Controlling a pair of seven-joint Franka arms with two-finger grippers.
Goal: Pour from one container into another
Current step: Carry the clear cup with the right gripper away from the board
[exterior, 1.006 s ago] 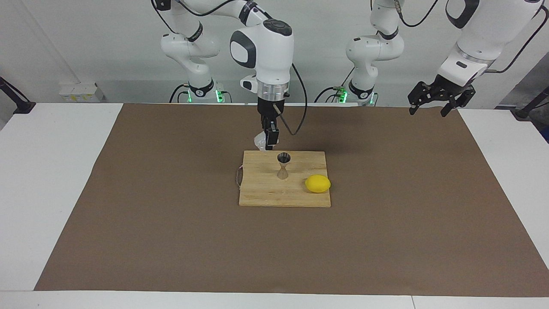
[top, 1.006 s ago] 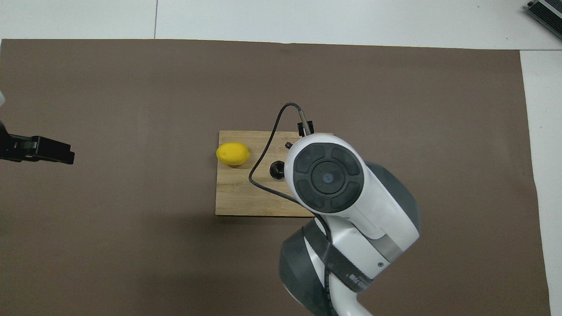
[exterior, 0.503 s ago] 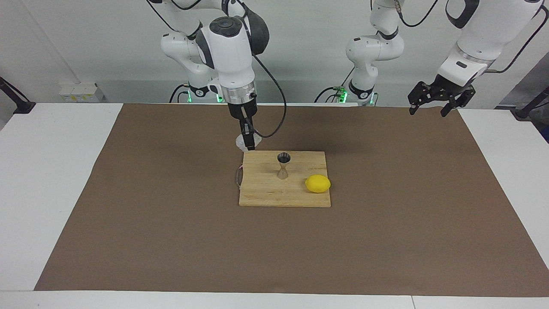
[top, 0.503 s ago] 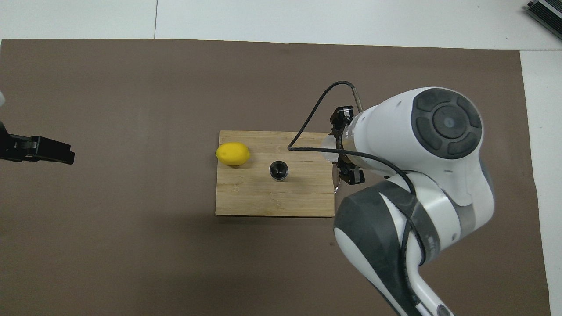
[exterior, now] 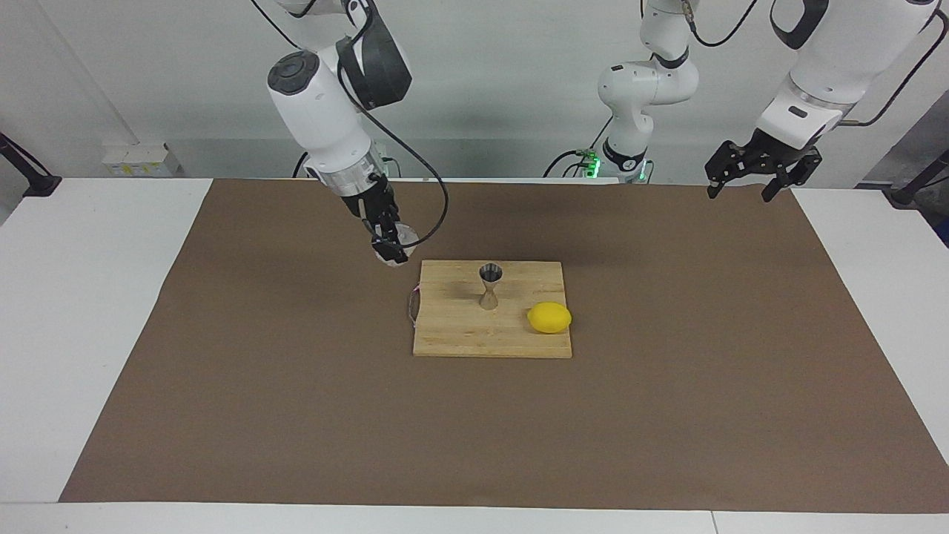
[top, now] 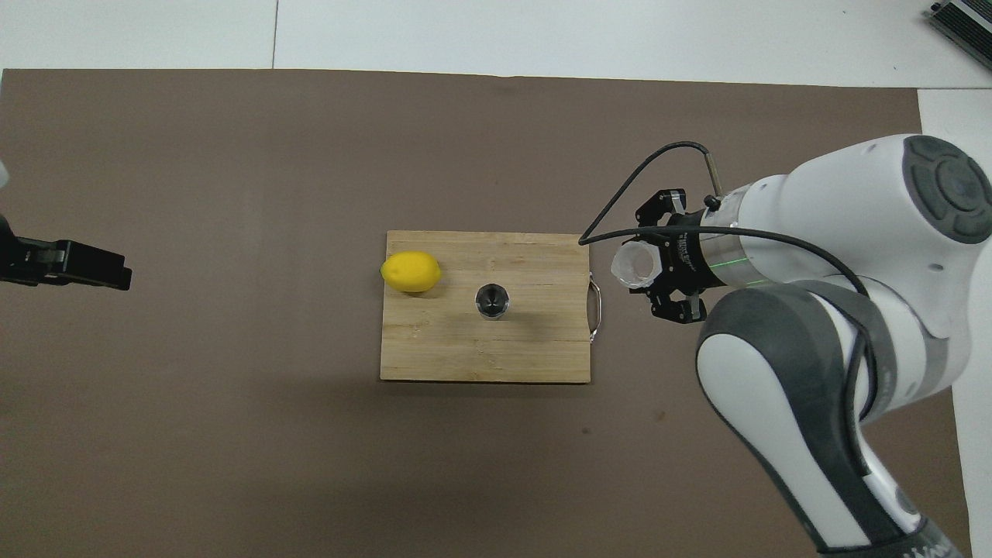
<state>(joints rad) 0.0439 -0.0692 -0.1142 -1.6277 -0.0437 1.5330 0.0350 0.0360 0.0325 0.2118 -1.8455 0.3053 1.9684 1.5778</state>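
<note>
The steel hourglass jigger [exterior: 490,286] [top: 493,301] stands upright on the wooden board [exterior: 460,334] [top: 449,349]. My right gripper [exterior: 391,247] [top: 645,267] is shut on the small clear glass cup [exterior: 397,245] [top: 634,265]. It hangs in the air over the brown mat just off the board's handle end, toward the right arm's end of the table. The cup is tilted, its mouth showing in the overhead view. My left gripper [exterior: 747,185] [top: 116,277] is open and waits, raised over the mat's edge at the left arm's end.
A yellow lemon [exterior: 549,317] [top: 411,271] lies on the board beside the jigger, toward the left arm's end. A metal handle [top: 595,310] sticks out of the board's other end. A brown mat [exterior: 296,415] covers the white table.
The right arm has swung away from above the jigger toward its own end of the table, carrying the cup off the board. The left arm has not moved.
</note>
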